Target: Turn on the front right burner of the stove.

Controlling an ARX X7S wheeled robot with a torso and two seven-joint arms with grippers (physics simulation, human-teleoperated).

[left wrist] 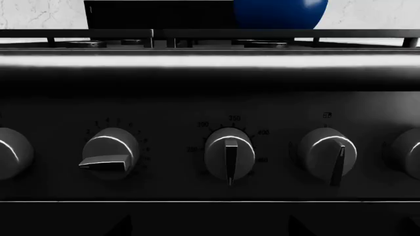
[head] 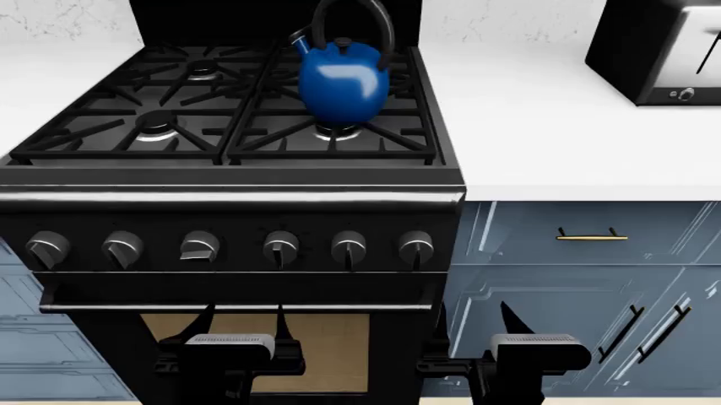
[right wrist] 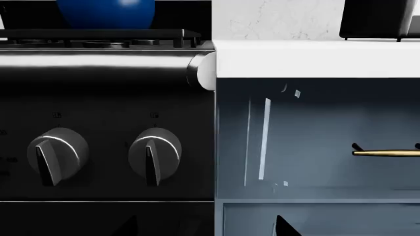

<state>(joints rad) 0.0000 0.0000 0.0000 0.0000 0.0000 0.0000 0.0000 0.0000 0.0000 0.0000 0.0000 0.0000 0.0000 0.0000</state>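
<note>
The black stove (head: pixel 225 181) has four burners under black grates. A blue kettle (head: pixel 344 80) stands on the front right burner (head: pixel 338 132), hiding most of it. Six knobs run along the front. The third from the left (head: pixel 199 247) is turned sideways; the others point down, including the rightmost (head: pixel 416 247). My left gripper (head: pixel 245 314) is open and empty before the oven window, below the middle knobs (left wrist: pixel 229 155). My right gripper (head: pixel 474 312) is open and empty by the stove's right edge, below the two right knobs (right wrist: pixel 155 155). Neither touches a knob.
A white counter (head: pixel 563 126) lies right of the stove, with a small black appliance (head: pixel 659 51) at the back. Blue cabinets with a gold drawer handle (head: pixel 592 237) sit below it. The tan oven window (head: pixel 327 346) is behind my left gripper.
</note>
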